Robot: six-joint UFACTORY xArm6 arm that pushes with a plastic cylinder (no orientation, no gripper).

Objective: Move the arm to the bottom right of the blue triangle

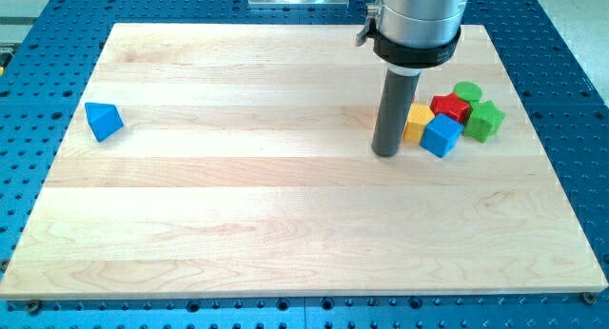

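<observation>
While beside yellow block [416,123], my tip [385,154], blue triangle [103,120] well apart

A pale wooden board [285,224] lies on a blue perforated bench [29,82]. At the board's nine o'clock edge sits the blue triangle [103,121], alone and well apart from the rest. Toward three o'clock five blocks huddle together: a yellow block [417,124], a blue cube [442,136] touching it at its four o'clock, a red block [451,107], a green cylinder [467,91] at the cluster's twelve o'clock, and a green block [484,121] at its three o'clock. My tip [385,153] rests on the board just beside the yellow block, at its nine o'clock.
</observation>
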